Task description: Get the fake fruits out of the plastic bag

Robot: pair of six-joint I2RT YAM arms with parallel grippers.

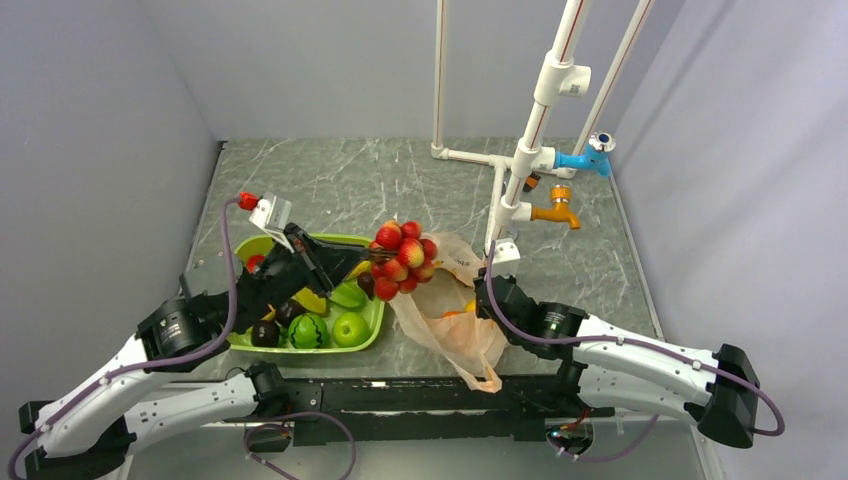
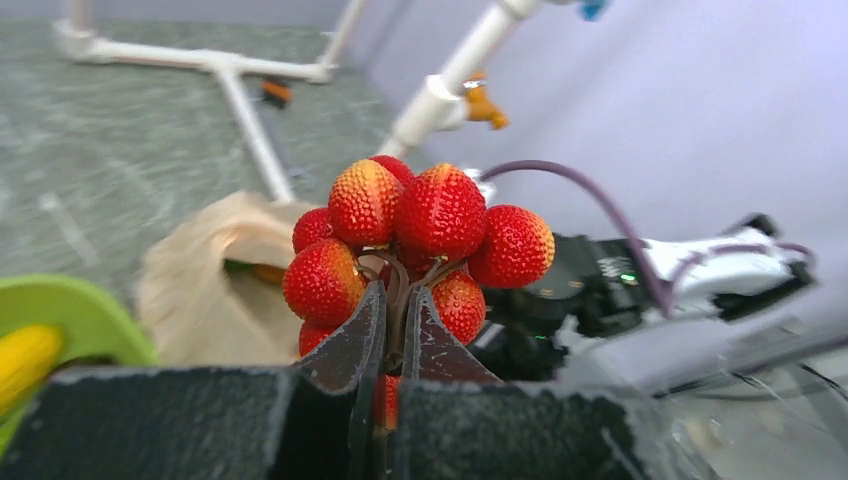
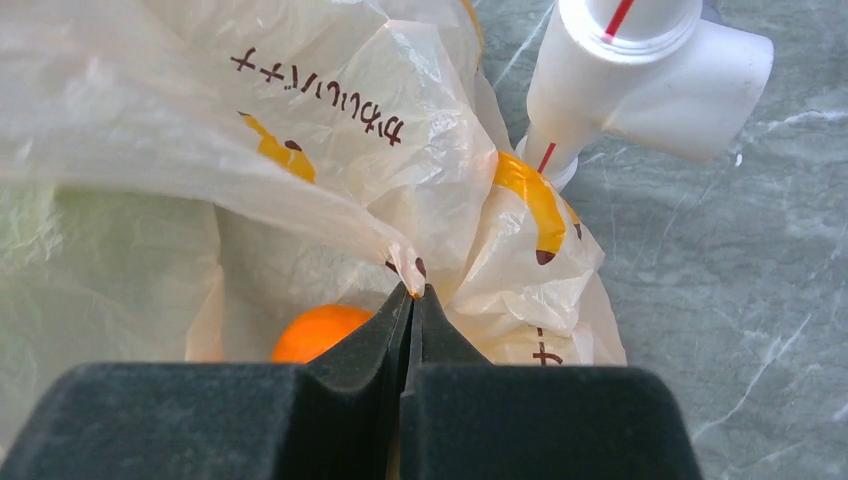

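Firstly, from above, the grey marble worktop (image 1: 330,180) carries a white pipe frame (image 1: 530,130) with a blue tap (image 1: 590,157) and an orange tap (image 1: 556,212) at the back right. A green tub (image 1: 372,335) at the front left holds a striped watermelon (image 1: 308,331), a green apple (image 1: 350,328) and dark plums (image 1: 266,334). The plastic bag (image 1: 455,325) lies crumpled just right of the tub, near the foot of the frame. The left arm reaches diagonally over the tub, and the left end effector (image 1: 372,258) is clenched on the bunch of red balls (image 1: 402,255), seen between the tub's right end and the bag. The right arm bends in from the right, with the right end effector (image 1: 487,283) at the bag's right edge.

Next, the left wrist view shows both jaws pressed on the brown stem of the bunch. Behind it, blurred, are the bag and the right arm.

Lastly, in the right wrist view the jaws are closed on a fold of the bag's film. A round orange (image 3: 320,330) lies inside the bag, just left of the fingertips. A white pipe fitting (image 3: 640,70) stands close behind the bag.
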